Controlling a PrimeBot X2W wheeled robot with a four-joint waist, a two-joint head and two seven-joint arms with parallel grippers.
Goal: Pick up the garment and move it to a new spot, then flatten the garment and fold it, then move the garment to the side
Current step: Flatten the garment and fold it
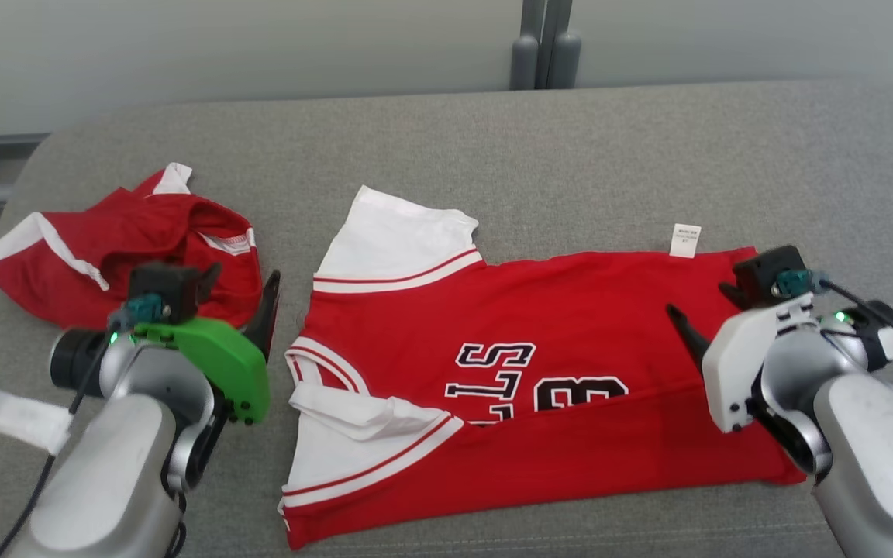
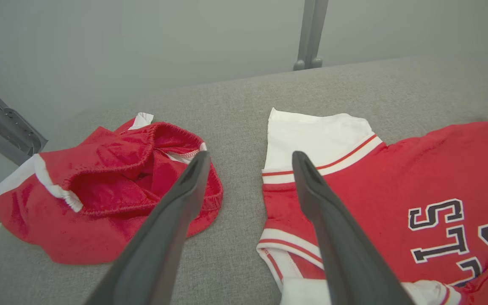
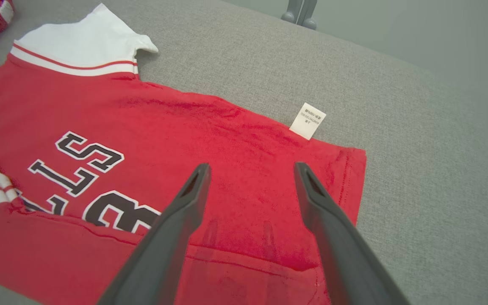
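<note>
Jersey point(image 1: 555, 325) flat on table point(image 1: 570, 155), long axis left-right in your head view.
Collar and sleeves point to robot's left, hem to its right, near edge lapped over the lettering. Left fingers point(image 2: 176, 212) spread, empty, by the collar end beside the red shorts point(image 1: 105, 248); right fingers point(image 3: 180, 220) spread, empty, over the hem.

A red garment point(image 1: 570, 310), a jersey with white, red-striped sleeves point(image 1: 400, 232), lies flat and sideways on a grey padded surface point(image 1: 570, 155), sleeves to the left and hem to the right. Its near long edge is folded up over the body, covering part of the black, white-edged lettering point(image 1: 493, 368). A white tag point(image 1: 685, 239) juts from the far edge.
</note>
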